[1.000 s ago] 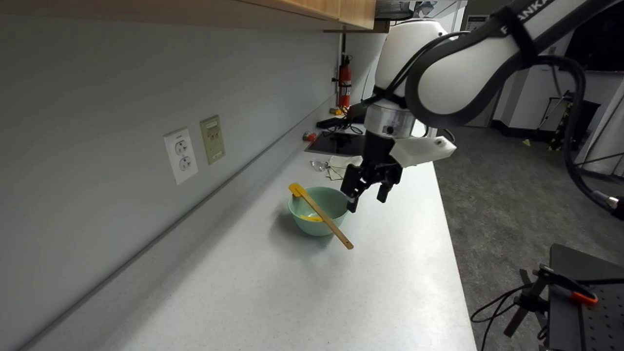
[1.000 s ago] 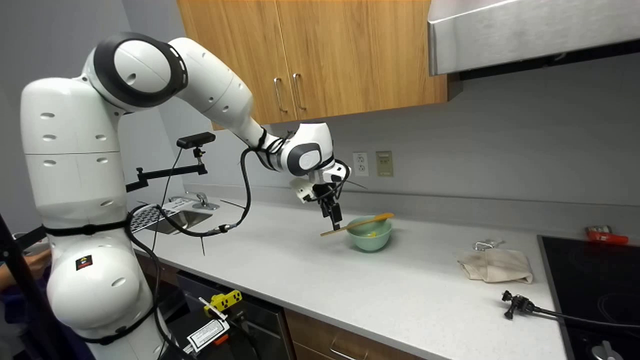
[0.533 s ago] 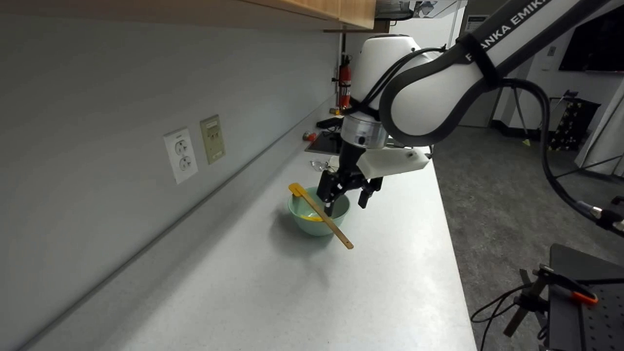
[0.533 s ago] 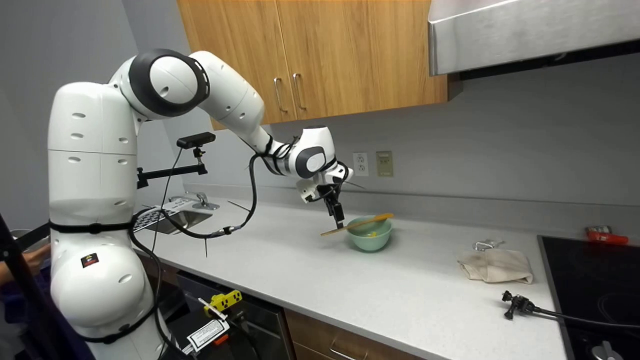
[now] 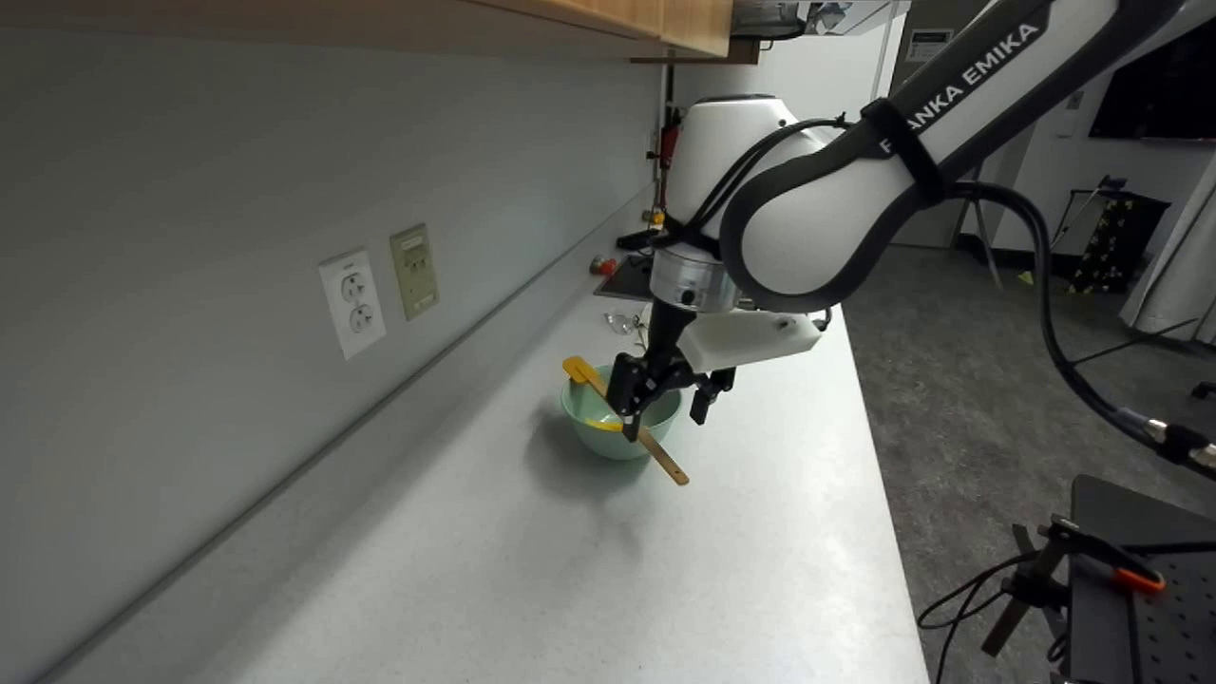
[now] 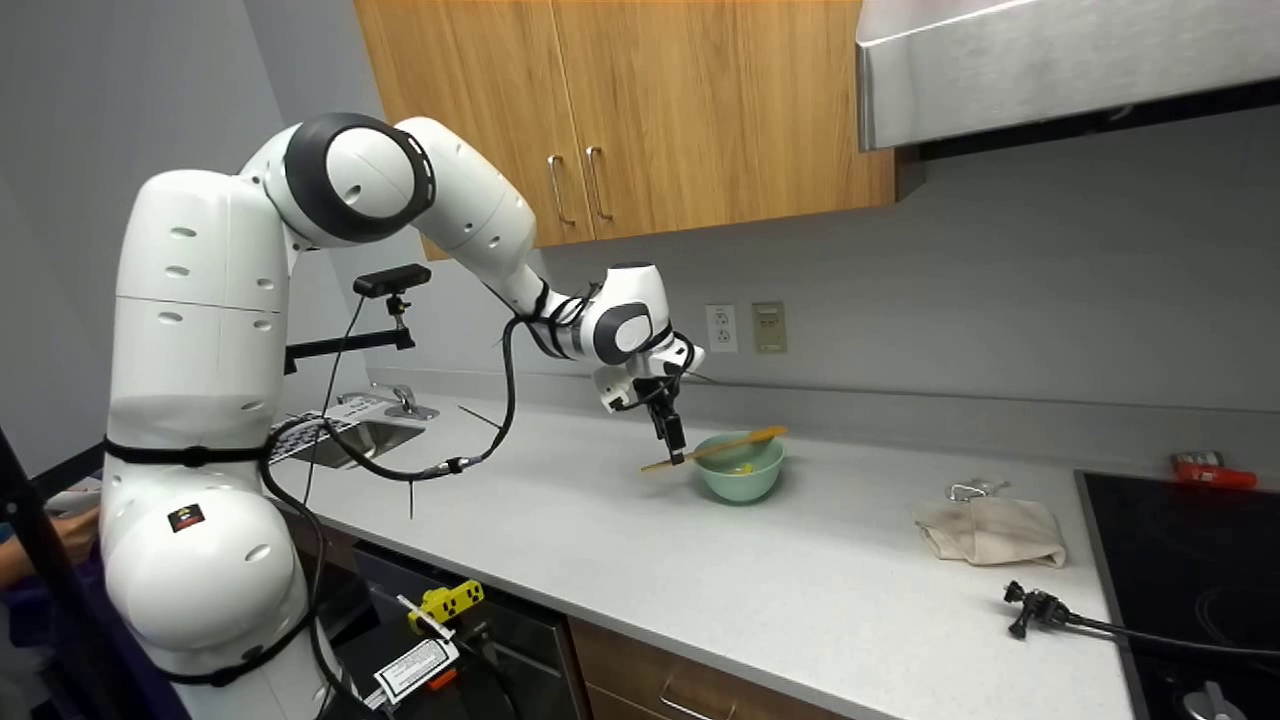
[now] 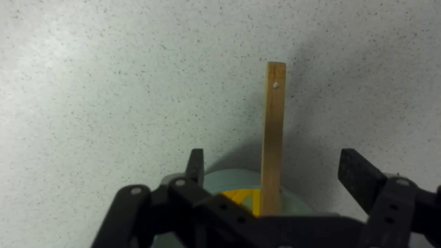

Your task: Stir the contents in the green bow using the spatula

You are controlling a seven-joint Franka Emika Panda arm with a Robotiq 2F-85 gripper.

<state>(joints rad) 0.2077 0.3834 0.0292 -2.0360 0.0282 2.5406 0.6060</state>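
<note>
The pale mint-green bowl [image 5: 608,445] stands upright on the counter, with yellow contents [image 7: 237,195] inside. Across its rim lies the spatula [image 6: 728,446], its yellow-orange head [image 5: 578,370] beyond the side near the wall and its wooden handle [image 7: 274,110] sticking out over the counter. My gripper [image 7: 272,154] is open above the handle near the bowl's rim. In the wrist view one finger [image 7: 196,162] is left of the handle and the other right of it, with a gap on both sides. The gripper's body hides much of the bowl there.
The wall with its outlets [image 6: 721,328] runs behind the bowl. A folded cloth [image 6: 992,532], a black cooktop [image 6: 1190,580] and a black clamp with a cable [image 6: 1040,610] lie farther along the counter [image 6: 560,520]. Wooden cabinets [image 6: 700,110] hang above.
My gripper has moved down and toward the wall, from beside the bowl to over the spatula's handle. It stays open. Bowl and spatula have not moved.
</note>
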